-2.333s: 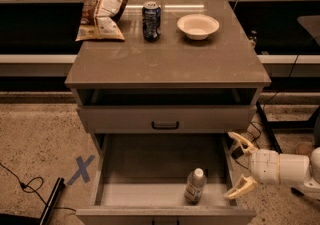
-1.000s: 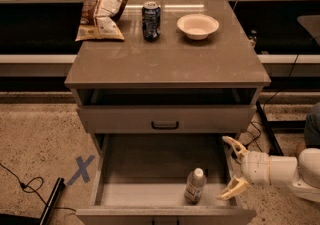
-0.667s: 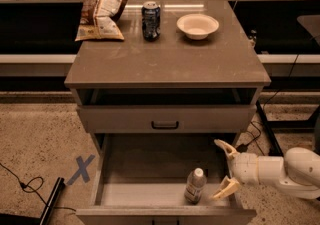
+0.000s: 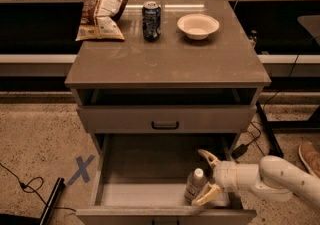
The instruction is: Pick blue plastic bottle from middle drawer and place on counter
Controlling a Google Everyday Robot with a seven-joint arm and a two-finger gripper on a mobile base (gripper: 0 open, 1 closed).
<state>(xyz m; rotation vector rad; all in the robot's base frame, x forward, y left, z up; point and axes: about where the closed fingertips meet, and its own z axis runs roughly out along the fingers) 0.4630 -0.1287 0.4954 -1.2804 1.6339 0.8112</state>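
- The gripper is seen low at the right of the scene, reached in over the right side wall of the middle drawer, at the drawer's front right corner.
- Its two pale fingers are spread wide apart, one toward the back of the drawer and one toward the front; nothing is clamped.
- The blue plastic bottle is found upright on the drawer's pale floor, near the front right, with its white cap up. It is placed at the opening between the fingertips; whether either finger is touching it cannot be told.
- The white arm is seen stretching from the right edge to the gripper, roughly level.
- The middle drawer is shown wide open, and no item other than the bottle is seen on its floor.
- A blue tape cross is seen on the speckled floor to the left of the drawer, with a dark cable looped near it.
- A shoe is seen on the floor at the far right edge.
- Above the open drawer, a shallower drawer front with a black handle is seen closed.
- The counter is seen over that, its front half bare.
- Along the counter's far edge three things are set: a snack bag at the left, a dark soda can just beside it, upright, and a white bowl to the right, apart from the can.
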